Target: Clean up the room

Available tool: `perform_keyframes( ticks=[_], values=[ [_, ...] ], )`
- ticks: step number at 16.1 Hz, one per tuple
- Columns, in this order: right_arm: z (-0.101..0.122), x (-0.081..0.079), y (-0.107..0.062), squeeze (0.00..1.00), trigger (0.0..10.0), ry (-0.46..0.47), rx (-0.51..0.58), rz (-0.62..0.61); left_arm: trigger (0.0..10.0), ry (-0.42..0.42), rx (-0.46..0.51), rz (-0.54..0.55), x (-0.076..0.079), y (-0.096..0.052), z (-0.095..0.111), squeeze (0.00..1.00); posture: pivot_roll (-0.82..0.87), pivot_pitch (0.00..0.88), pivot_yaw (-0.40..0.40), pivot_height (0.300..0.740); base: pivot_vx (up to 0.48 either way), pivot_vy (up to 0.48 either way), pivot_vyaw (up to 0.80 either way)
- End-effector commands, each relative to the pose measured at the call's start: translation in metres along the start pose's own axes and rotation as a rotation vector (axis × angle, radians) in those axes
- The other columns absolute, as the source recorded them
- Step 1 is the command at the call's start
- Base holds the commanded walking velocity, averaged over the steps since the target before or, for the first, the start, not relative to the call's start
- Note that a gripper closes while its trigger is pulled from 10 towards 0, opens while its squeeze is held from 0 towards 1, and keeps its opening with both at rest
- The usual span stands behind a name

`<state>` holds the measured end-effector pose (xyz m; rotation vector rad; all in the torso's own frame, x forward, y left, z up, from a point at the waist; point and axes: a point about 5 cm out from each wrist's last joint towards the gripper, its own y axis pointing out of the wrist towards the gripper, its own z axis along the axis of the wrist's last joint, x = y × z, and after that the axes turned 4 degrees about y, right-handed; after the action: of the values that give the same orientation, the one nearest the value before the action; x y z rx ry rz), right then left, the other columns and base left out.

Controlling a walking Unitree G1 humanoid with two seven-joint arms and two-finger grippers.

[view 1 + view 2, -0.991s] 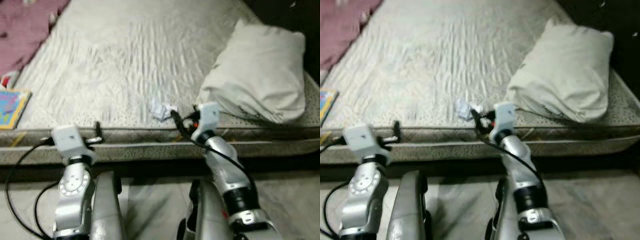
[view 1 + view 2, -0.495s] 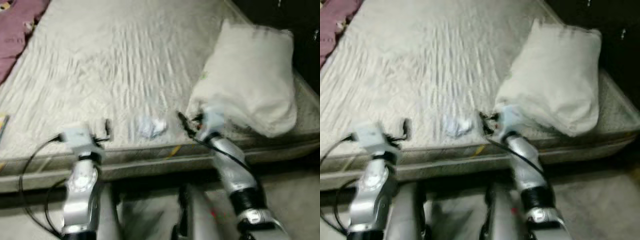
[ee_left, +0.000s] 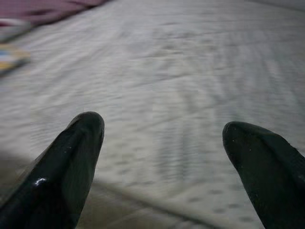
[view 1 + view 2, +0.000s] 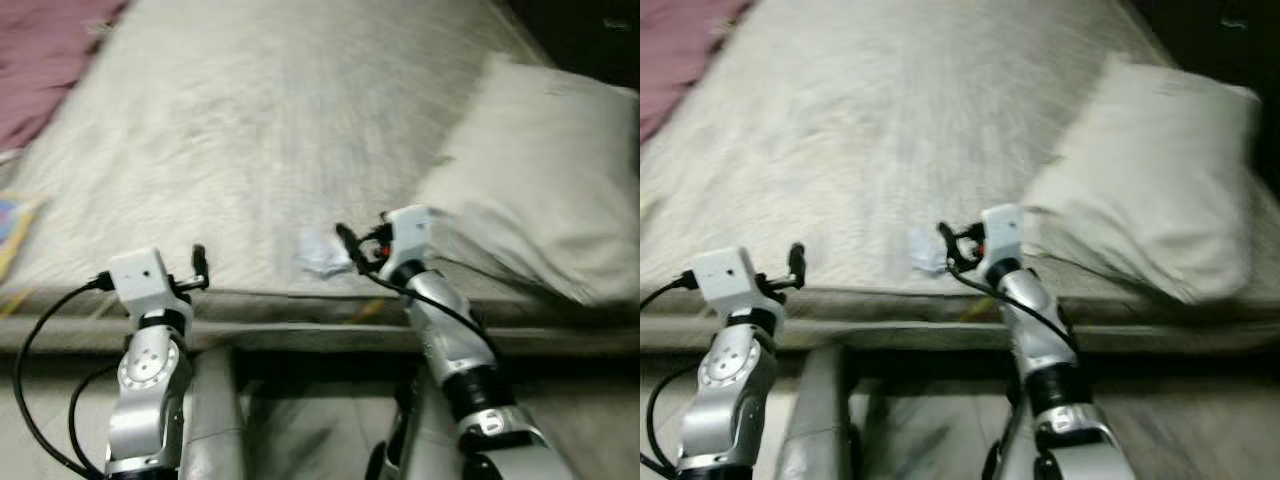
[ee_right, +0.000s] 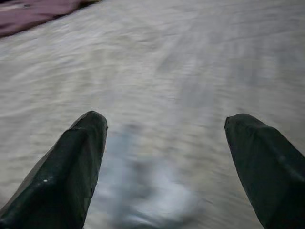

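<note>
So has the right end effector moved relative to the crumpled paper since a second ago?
Yes: the right end effector stays open just right of the crumpled paper near the mattress edge; the gripper itself shifted.

A wide bed (image 4: 250,120) with a pale, quilted mattress cover runs across most of the scene, its near edge trimmed with a darker band. A plump off-white pillow (image 4: 540,190) lies on the bed's right side, close to the near edge. At the far left corner a maroon blanket (image 4: 45,60) lies on the bed. A brightly coloured book (image 4: 12,235) rests near the left edge. Below the bed is a grey floor (image 4: 300,440).
</note>
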<state>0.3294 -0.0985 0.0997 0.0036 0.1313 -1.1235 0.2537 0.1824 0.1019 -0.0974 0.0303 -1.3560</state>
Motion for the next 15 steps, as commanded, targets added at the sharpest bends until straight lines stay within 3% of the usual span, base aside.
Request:
perform_keyframes(
  ticks=[1, 3, 7, 10, 15],
  values=[
    [0.0, -0.003, 0.003, 0.0, 10.0, -0.022, -0.015, 0.033, 10.0, 0.005, 0.002, 0.011, -0.002, -0.003, 0.003, 0.0, 0.03, 0.124, -0.042, 0.53, 0.0, 0.0, 0.69],
    [-0.006, -0.005, 0.003, 0.0, 10.0, -0.035, -0.052, 0.054, 10.0, 0.01, -0.004, 0.014, -0.002, -0.003, 0.002, 0.0, 0.03, 0.127, -0.039, 0.53, 0.0, 0.0, 0.63],
    [-0.015, -0.006, 0.004, 0.0, 10.0, -0.02, -0.107, 0.068, 10.0, 0.021, -0.012, 0.011, -0.002, -0.004, 0.002, 0.0, 0.04, 0.131, -0.037, 0.53, 0.0, 0.0, 0.0],
    [-0.018, -0.01, 0.017, 0.0, 10.0, -0.084, -0.154, 0.061, 10.0, 0.119, 0.028, -0.028, -0.004, -0.01, 0.008, 0.0, 0.08, 0.144, -0.04, 0.53, 0.0, 0.0, 0.0],
    [-0.004, -0.011, 0.036, 0.0, 10.0, -0.109, -0.124, -0.002, 10.0, 0.169, -0.01, 0.039, -0.032, -0.036, 0.004, 0.0, 0.13, 0.18, -0.049, 0.53, 0.0, 0.0, 0.0]
  ],
)
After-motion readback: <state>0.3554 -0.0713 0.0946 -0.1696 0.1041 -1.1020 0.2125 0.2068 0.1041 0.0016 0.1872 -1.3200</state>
